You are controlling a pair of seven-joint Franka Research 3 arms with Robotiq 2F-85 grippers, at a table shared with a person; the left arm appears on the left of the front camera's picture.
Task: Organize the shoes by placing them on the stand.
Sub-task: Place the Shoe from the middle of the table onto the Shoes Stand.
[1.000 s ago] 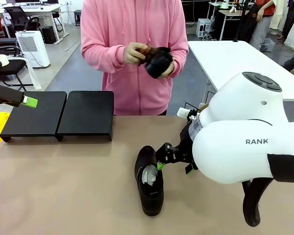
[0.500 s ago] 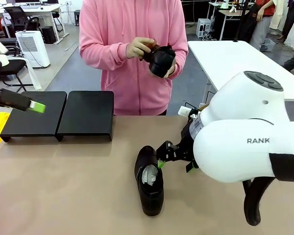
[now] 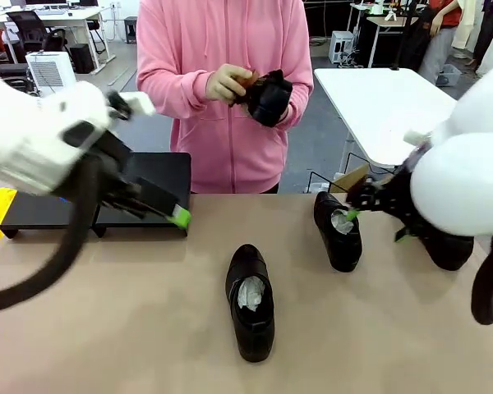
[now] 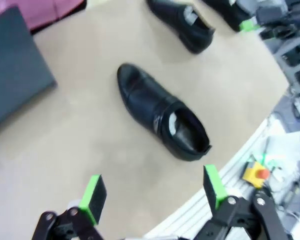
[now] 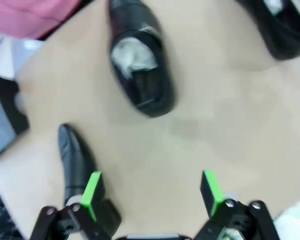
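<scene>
Left gripper (image 4: 152,192): jaws wide apart, nothing between them. It hangs over bare table (image 3: 107,328), and in the front view it is blurred, high above the table, overlapping the stand's right part near its near right corner.
Right gripper (image 5: 151,192): jaws spread, empty, above the tabletop near the second shoe.
Stand (image 3: 160,168): far left of the table, no shoes on the part that shows. Its left half is partly hidden by the left arm.
Centre shoe (image 3: 251,302): on the table mid-front, white paper (image 3: 250,293) inside, well apart from the stand.
Second shoe (image 3: 338,231): on the table right of centre, paper inside, just beside the right gripper's green pads.
Third shoe (image 5: 277,27): on the table beyond the second, seen in the right wrist view, partly cut off.
Fourth shoe (image 3: 268,98): off the table, held at chest height by the person (image 3: 222,131) together with a brown brush (image 3: 245,82).
</scene>
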